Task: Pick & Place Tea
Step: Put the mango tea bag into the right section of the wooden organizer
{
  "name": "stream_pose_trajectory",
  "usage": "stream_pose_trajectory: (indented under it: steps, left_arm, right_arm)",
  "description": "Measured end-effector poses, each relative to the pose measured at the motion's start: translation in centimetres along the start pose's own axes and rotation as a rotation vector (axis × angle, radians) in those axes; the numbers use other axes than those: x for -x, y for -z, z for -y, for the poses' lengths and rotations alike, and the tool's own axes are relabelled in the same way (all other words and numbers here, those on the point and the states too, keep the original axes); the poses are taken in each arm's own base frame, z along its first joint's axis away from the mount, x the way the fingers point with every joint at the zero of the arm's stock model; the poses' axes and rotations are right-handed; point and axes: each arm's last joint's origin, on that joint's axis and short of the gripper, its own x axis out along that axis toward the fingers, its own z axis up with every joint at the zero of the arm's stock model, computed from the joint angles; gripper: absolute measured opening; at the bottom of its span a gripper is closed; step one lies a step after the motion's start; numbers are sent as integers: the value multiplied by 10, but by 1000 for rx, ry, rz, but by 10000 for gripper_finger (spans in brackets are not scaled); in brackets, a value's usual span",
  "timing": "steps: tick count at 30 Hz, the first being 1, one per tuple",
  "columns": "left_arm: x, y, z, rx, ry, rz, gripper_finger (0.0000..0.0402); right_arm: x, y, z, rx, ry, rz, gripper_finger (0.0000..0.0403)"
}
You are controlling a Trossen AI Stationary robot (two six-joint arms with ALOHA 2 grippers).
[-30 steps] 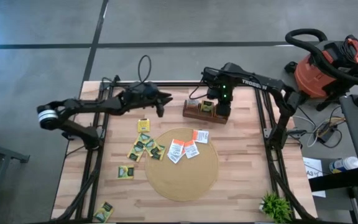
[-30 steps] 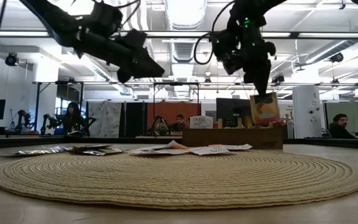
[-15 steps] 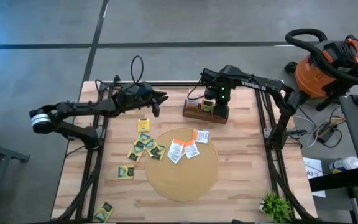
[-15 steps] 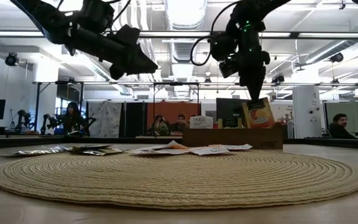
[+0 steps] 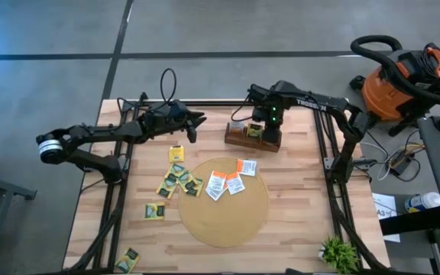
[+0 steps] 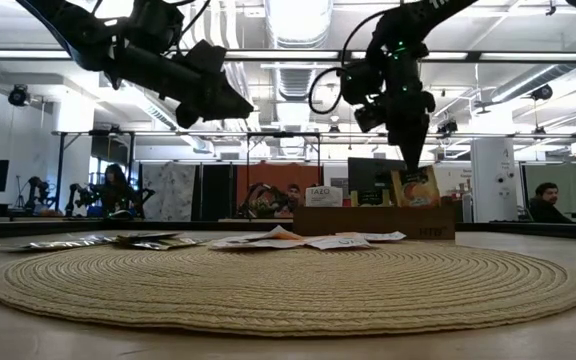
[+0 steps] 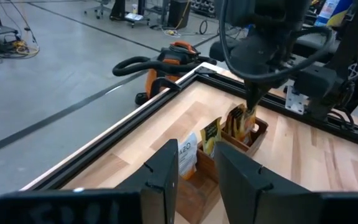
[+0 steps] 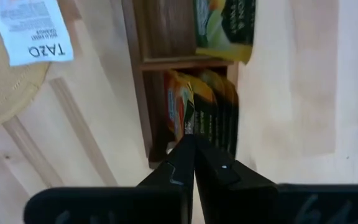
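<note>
Woven round mat (image 5: 223,202) lies on the wooden table (image 5: 296,221), and everything else sits on or around it. Behind the mat stands the brown wooden compartment box (image 5: 252,137), with sachets upright in its slots. Above the box's end compartment hangs the right gripper (image 6: 411,160) — its fingers pressed together on the top edge of an orange tea sachet (image 6: 417,187) that stands in that compartment among other sachets; the right wrist view shows the fingertips (image 8: 193,142) meeting right at those packets (image 8: 185,112). The left gripper (image 5: 194,130) hovers in the air behind the mat's left side, well apart from the box, its fingers (image 7: 166,174) spread with nothing between them. On the mat's far edge lie several white and orange sachets (image 5: 226,182). Yellow-and-green sachets (image 5: 176,178) are scattered on the table just left of the mat — one more (image 5: 127,260) lies well apart, toward the front left corner.
</note>
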Motion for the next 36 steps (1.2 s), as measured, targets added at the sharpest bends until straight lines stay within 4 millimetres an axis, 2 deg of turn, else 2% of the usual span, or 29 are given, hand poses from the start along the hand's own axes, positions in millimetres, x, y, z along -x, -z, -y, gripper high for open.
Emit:
stream_pose_trajectory:
  steps: [12, 29, 36]
  left_arm:
    - [0, 0, 0, 0, -14, 2, 99]
    - [0, 0, 0, 63, -14, 4, 99]
    - [0, 0, 0, 71, -13, 4, 99]
  right_arm:
    - [-30, 10, -2, -22, -34, -73, 8]
    - [-33, 7, -3, -139, -55, -31, 10]
    - [-31, -2, -7, -118, -39, 55, 57]
